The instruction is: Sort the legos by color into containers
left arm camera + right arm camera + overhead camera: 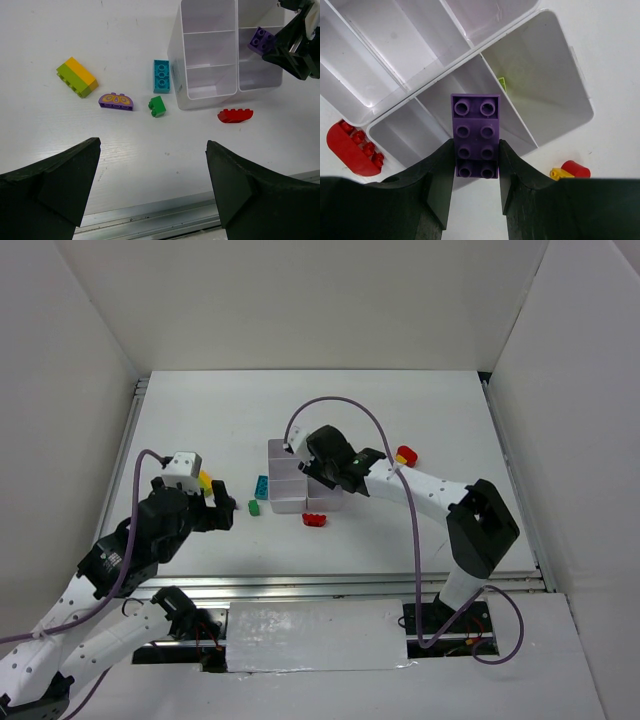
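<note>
White desk [230, 420], plain white walls on three sides. On my end the right pincer [476, 150] is clamped shut on a purple brick [476, 135] - a two-by-four, studs facing the wrist camera, fingers [437, 175] pressing its long sides at the near end. The brick hangs over the containers [176, 70], the six-cell white block mid-desk. From the left wrist view it sits about rim height over the right-hand column. The right wrist view shows it lying across a divider wall, so I can't tell which cell it is lined up with. One cell beyond the brick shows a faint yellow-green shape; too vague to call.

The left pincer [152, 146] is spread wide and holds nothing. It hovers above the near part of the desk, well apart from the block.

Loose legos, left wrist view:
- teal brick [161, 76] just beside the block's left wall
- small green brick [157, 106] near the teal one, on the side toward me
- purple arched piece [116, 101] with a yellow print, left of the green
- yellow-and-green brick [76, 76] farthest left
- red arched brick [235, 115] just in front of the block's near wall

From the top camera, a red and yellow piece [406, 455] lies right of the block, beside the right arm.
</note>
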Motion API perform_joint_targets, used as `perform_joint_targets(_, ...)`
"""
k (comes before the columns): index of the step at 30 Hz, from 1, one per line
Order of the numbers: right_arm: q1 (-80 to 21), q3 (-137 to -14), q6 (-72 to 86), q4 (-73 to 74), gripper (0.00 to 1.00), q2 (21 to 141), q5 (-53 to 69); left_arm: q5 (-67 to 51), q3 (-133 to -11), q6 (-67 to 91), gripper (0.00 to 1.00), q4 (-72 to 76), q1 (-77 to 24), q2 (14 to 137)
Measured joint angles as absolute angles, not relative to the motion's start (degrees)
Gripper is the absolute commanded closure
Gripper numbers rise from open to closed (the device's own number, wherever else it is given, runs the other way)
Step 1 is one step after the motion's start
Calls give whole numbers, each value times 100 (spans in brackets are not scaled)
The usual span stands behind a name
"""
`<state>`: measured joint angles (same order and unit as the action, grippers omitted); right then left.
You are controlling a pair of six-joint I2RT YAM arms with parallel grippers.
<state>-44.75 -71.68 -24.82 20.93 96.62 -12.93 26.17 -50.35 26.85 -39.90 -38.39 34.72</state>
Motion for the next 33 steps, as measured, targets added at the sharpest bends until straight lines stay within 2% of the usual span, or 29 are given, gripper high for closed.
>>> perform_joint_targets(1, -4475, -7159, -2488, 2053, 50, 9662, -1286, 2604, -5035, 2683, 1, -3981, -3839, 3474)
perform_joint_targets(3, -4475, -7157, -2502, 2038, 49, 9662, -1282, 2580, -5035, 2674, 1, -3975, -3839, 3474)
perform_joint_targets(5, -4475, -7155, -2506, 2001, 31, 9662, -1280, 2563, -5035, 2672, 1, -3970, -3839, 3474)
perform_joint_targets(6, -4475, -7155, -2508, 1992, 11, 9662, -1280, 2561, -5035, 2670, 1, -3964, -3839, 3474)
perform_joint_targets(8, -4475, -7155, -2523, 1977, 3, 9662, -1280, 2558, -5035, 2670, 0, -3951, -3839, 3472)
perform_joint_targets(17, -4475, -7102, -2386, 1953, 1, 9498, -1107, 2532, -5035, 2648, 1, -3940, -3839, 3472)
perform_joint_targets(20, -4475, -6855, -2128, 1831, 0, 8980, -1079, 2536, -5035, 2646, 0, -3942, -3839, 3472)
perform_joint_targets(25, -4412, -6383, -965, 1275, 0, 7697, -1846, 2602, -5035, 2665, 0, -3951, -3839, 3474)
perform_joint_targets(33, -2954, -6748, 1437, 2069, 1, 7463, -2016, 3063, -5035, 2877, 0, -4119, -3837, 3588)
